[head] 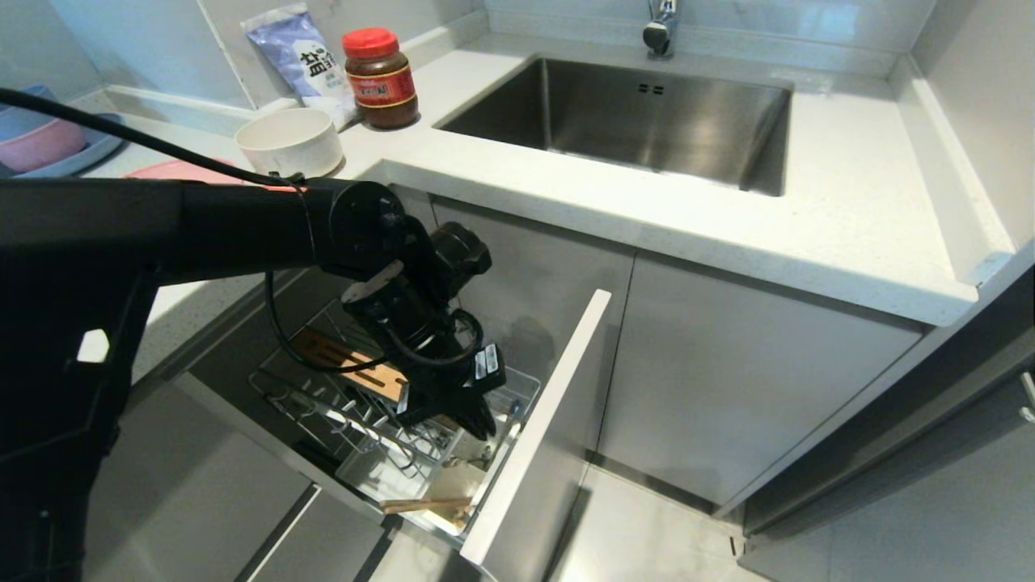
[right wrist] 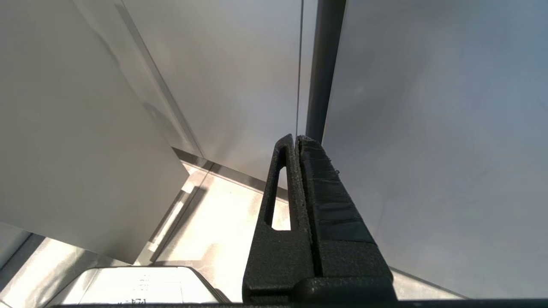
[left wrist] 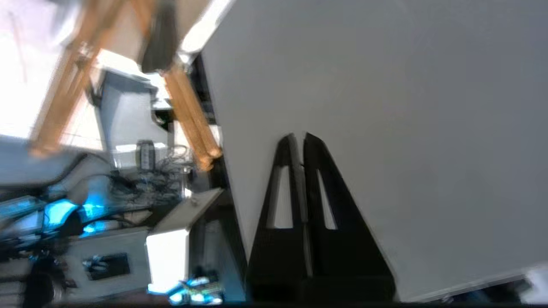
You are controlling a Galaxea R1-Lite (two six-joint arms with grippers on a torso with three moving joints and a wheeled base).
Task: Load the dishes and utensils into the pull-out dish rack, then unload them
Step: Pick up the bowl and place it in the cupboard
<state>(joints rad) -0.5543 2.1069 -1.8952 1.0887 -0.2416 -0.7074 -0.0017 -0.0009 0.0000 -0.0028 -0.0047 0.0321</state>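
1. Reaching down into the pull-out dish rack (head: 356,436), the left gripper (head: 477,420) hangs over the white utensil caddy (head: 388,477) near the rack's light-grey front panel (head: 538,428); in the left wrist view its fingers (left wrist: 295,179) are pressed together with nothing between them.
2. The chopsticks (head: 424,505) lie in the caddy, near the front panel; the left wrist view shows them as blurred wooden sticks (left wrist: 188,111) apart from the fingers.
3. The fork cannot be made out.
4. The slotted wooden strip (head: 348,360) lies across the wire basket behind the arm.
5. The cream-white bowl (head: 289,141) stands on the pale speckled counter (head: 849,202), with the pink plate (head: 174,171) just beside it, partly hidden by the arm.
6. A steel sink (head: 639,121) is set into the counter under a tap (head: 661,28); a red-lidded jar (head: 378,77) and a blue-white packet (head: 303,56) stand at the back wall.
7. Grey cabinet doors run beneath the counter above a pale floor.
8. The right gripper (right wrist: 297,143), clenched and empty, points along grey cabinet panels toward the floor.
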